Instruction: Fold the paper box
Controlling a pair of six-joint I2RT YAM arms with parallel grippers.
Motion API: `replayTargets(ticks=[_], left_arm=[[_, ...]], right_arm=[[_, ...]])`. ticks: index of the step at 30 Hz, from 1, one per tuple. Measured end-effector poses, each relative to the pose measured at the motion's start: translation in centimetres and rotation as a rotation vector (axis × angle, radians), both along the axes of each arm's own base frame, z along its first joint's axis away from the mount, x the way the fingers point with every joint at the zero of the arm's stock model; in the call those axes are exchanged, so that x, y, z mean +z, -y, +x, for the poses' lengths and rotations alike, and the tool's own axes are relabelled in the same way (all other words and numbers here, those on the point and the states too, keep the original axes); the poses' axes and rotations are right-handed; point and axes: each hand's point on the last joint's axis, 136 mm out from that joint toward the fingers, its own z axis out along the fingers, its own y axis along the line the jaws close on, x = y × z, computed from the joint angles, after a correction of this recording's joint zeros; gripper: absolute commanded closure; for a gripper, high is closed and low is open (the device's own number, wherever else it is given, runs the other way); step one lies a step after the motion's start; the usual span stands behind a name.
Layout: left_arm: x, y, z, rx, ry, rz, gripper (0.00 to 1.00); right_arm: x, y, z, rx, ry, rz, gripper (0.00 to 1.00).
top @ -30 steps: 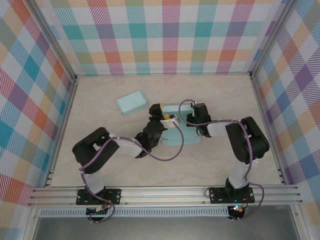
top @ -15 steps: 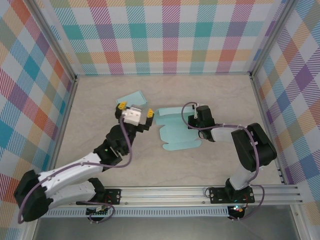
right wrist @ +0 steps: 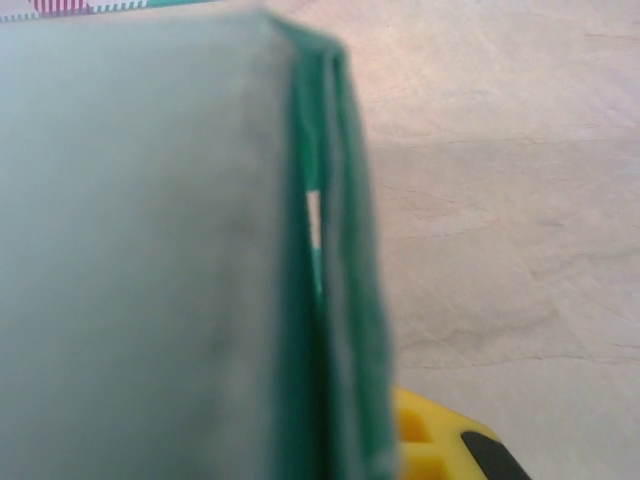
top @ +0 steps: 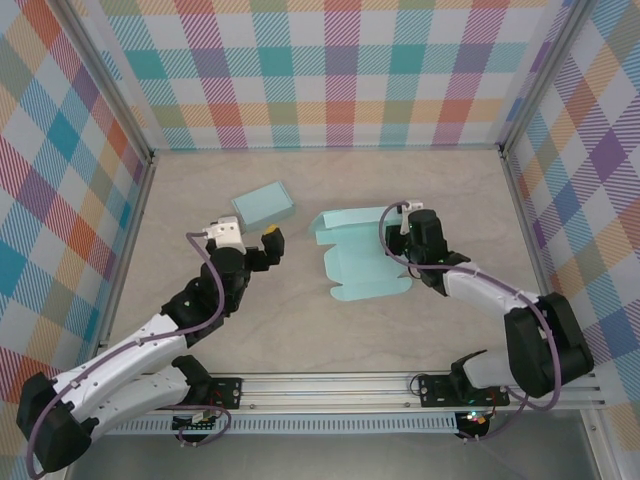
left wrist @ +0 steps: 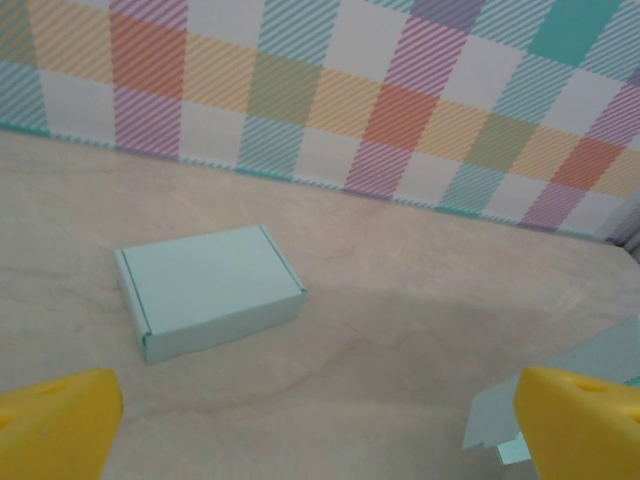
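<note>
The light teal paper box lies partly unfolded in the middle of the table, with its back flap raised. My right gripper is shut on its right side wall. In the right wrist view that doubled wall stands between the jaws, with one yellow fingertip beside it. My left gripper hovers open left of the box, apart from it. In the left wrist view its yellow fingertips stand wide with bare table between them, and a corner of the paper box is at the right.
A finished, closed teal box lies at the back left, just beyond the left gripper; in the left wrist view this closed box sits ahead. Plaid walls and aluminium rails enclose the table on three sides.
The left gripper opened wide and drew back to the left. The right gripper kept its hold and the box slid slightly right.
</note>
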Motion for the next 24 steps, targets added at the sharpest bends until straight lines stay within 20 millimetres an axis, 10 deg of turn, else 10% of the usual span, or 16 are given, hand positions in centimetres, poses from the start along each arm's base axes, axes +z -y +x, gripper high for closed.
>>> replayTargets(ticks=[24], left_arm=[[-6.9, 9.9, 5.2, -0.125, -0.269, -0.103, 0.00]], right_arm=[[-5.4, 0.9, -1.3, -0.025, -0.167, -0.071, 1.00]])
